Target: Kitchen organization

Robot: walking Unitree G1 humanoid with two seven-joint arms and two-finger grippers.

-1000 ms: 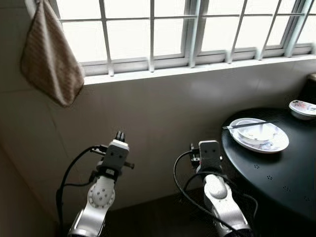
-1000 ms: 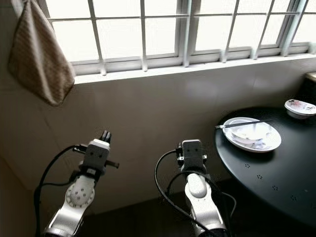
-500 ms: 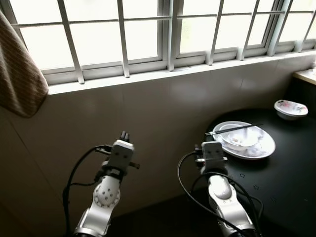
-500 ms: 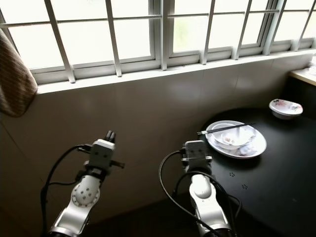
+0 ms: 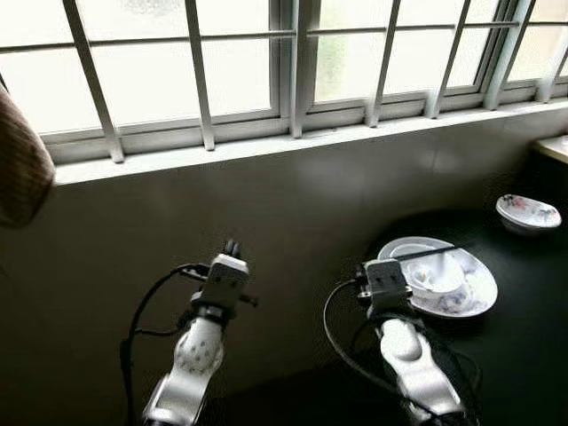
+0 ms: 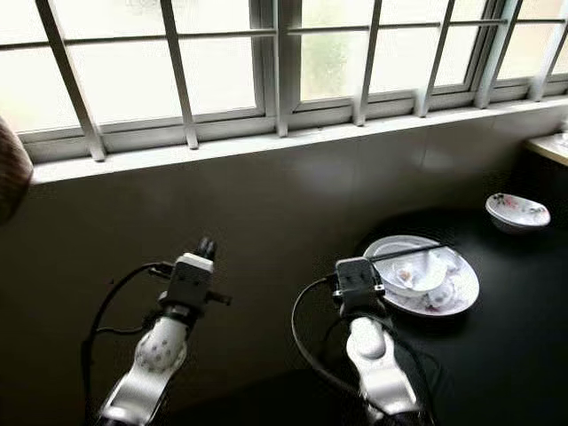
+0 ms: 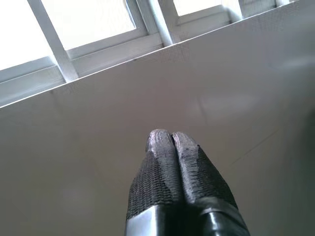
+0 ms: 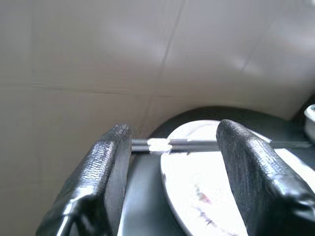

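Observation:
A white plate [image 5: 470, 297] with a small white bowl [image 5: 439, 273] on it lies on a round black table [image 5: 524, 355]. Dark chopsticks [image 5: 417, 254] rest across the plate's far rim. My right gripper [image 8: 174, 129] is open, level with the plate's edge. In the right wrist view the chopsticks' [image 8: 177, 145] end lies between its fingers [image 8: 106, 167], and I cannot tell if it touches them. My left gripper [image 5: 232, 248] is raised in front of the wall, shut and holding nothing. The left wrist view shows its fingertips [image 7: 162, 140] pressed together.
A small flowered bowl [image 5: 528, 211] sits farther back on the table. A tiled wall [image 5: 293, 204] under a barred window [image 5: 293, 62] stands just ahead. A brown towel hangs at the far left. A pale counter corner [image 5: 555, 146] shows at the right.
The view has swung right, so the towel has slid to the left edge. The plate now lies right in front of my right gripper. Both arms have moved along with the view.

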